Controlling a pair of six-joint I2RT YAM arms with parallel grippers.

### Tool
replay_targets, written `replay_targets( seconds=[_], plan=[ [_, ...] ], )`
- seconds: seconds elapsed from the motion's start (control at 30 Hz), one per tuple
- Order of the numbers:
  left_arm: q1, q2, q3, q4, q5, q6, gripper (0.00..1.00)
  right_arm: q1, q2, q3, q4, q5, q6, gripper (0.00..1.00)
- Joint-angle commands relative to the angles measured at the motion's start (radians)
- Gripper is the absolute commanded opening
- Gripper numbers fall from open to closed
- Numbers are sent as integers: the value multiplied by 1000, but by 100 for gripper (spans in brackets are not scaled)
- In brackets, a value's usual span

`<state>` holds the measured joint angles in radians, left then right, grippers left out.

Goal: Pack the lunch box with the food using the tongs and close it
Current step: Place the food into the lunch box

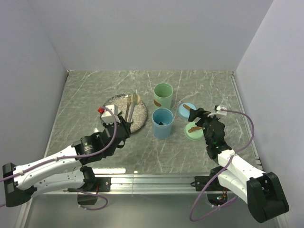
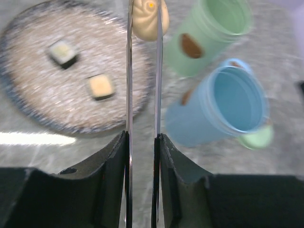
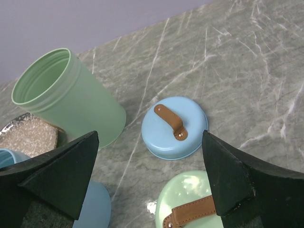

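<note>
The tongs (image 2: 129,95) are clamped in the left hand (image 2: 142,140), its two dark fingers pressed against the outside of the slim silver arms. At the tips, a round beige ball (image 2: 149,19) is pinched between the arms. It sits over the far right rim of the speckled plate (image 2: 28,99), on the side nearest the green container (image 2: 209,33).

Two dark-and-white cubes (image 2: 63,51) lie apart from each other on the plate, left of the tongs. The green container has a brown oval patch on its side and its mouth is uncovered. The blue container (image 2: 228,104) stands just beside it on the near side, also uncovered, and both are to the right of the plate.

Further right on the marbled tabletop (image 1: 85,90), the blue lid (image 3: 175,127) and the green lid (image 3: 190,204) lie close together, brown handles up. The right hand (image 3: 149,175) hangs above them with its fingers spread wide and nothing between them.
</note>
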<state>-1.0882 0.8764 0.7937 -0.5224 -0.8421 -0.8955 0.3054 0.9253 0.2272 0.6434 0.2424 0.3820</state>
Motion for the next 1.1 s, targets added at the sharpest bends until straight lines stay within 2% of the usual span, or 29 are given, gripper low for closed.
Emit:
replay_targets(
  seconds=[0.0, 0.13, 0.37, 0.63, 1.07],
  plan=[
    [-7, -59, -16, 277, 139, 225, 18, 6, 10, 27, 53, 6, 5, 96],
    [-6, -76, -25, 360, 279, 306, 18, 8, 14, 26, 56, 9, 5, 95],
    [-6, -63, -22, 398, 406, 357, 17, 6, 15, 26, 56, 9, 6, 95],
    [-7, -82, -50, 352, 468, 320, 16, 8, 9, 26, 53, 9, 6, 96],
    [-22, -51, -44, 286, 451, 268, 16, 8, 6, 24, 47, 8, 6, 96]
  ],
)
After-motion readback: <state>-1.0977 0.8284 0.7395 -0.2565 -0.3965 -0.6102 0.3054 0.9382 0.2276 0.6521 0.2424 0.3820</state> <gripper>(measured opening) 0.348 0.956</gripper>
